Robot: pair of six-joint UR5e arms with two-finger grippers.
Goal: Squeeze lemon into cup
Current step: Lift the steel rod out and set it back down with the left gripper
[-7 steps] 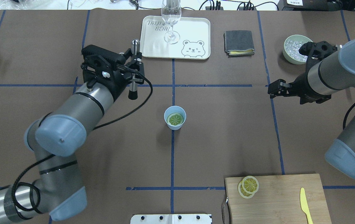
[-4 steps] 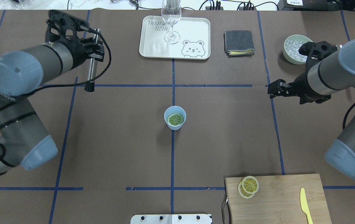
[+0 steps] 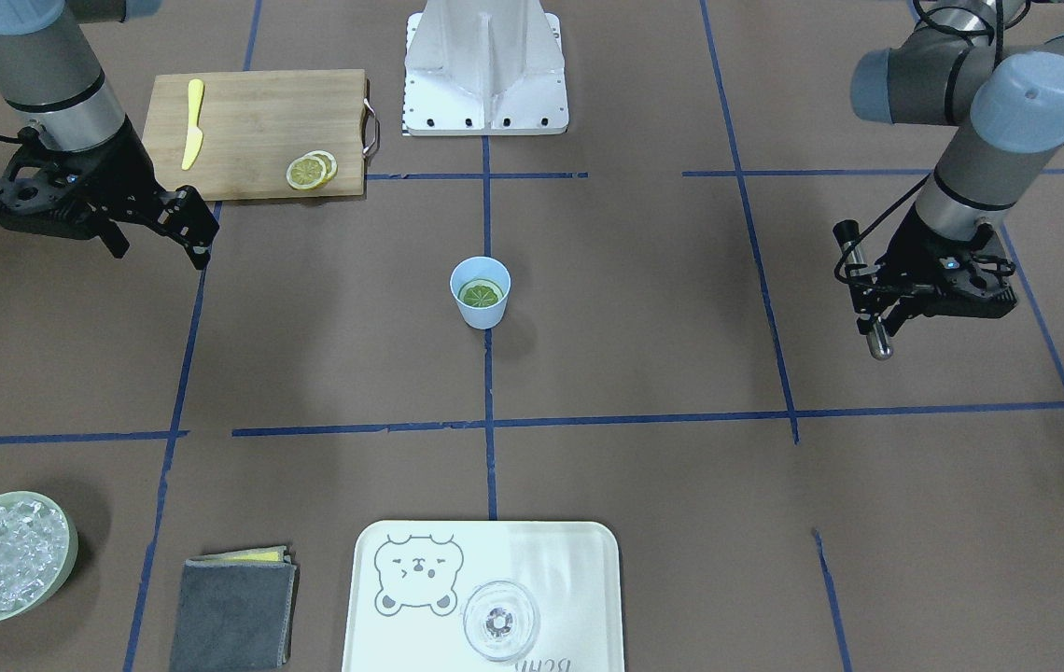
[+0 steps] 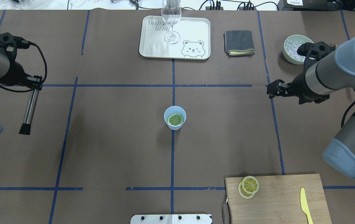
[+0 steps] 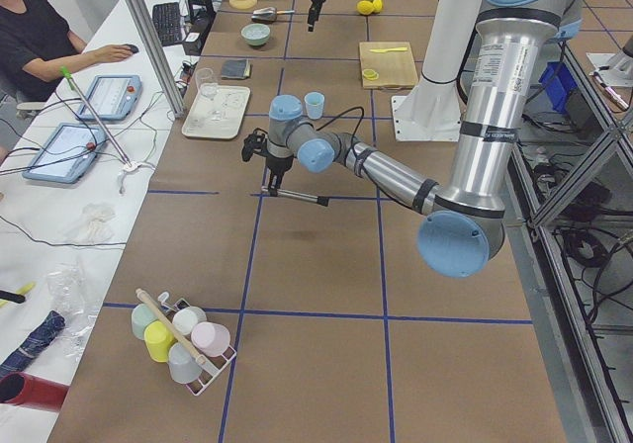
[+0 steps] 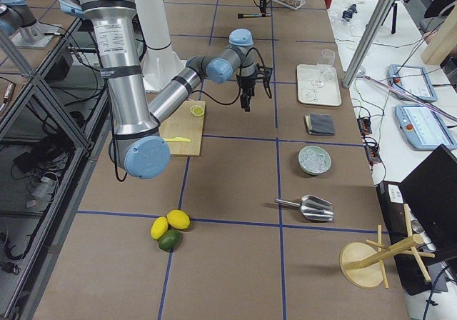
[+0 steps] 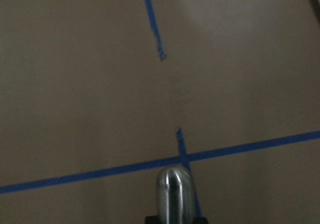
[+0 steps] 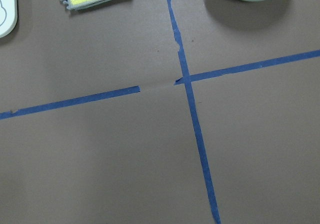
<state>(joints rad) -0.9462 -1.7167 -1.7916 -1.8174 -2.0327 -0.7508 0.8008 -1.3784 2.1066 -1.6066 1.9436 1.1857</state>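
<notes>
Lemon slice, thin and round with a green rind and pale segmented flesh, is lying flat inside the small light-blue tapered cup. The cup is standing upright by itself at the middle of the brown table, on a blue tape line. Judging from this, the placing part is done and the rod is being carried away from the cup to be put down. Whether the lemon slice has been pressed at all cannot be told; it is looking whole. The left gripper is hanging well apart from the cup, out by the table's left side, its jaws closed around a slim silver metal rod with a black end. The rod is lying nearly level above the table, gripped near its rounded silver end, with the black end pointing toward the robot. The next move is calling for the rod to be lowered to the table and let go. The right gripper is hovering well to the cup's other side, near the pale-green bowl of ice, its jaws appearing parted, holding nothing and touching nothing.
</notes>
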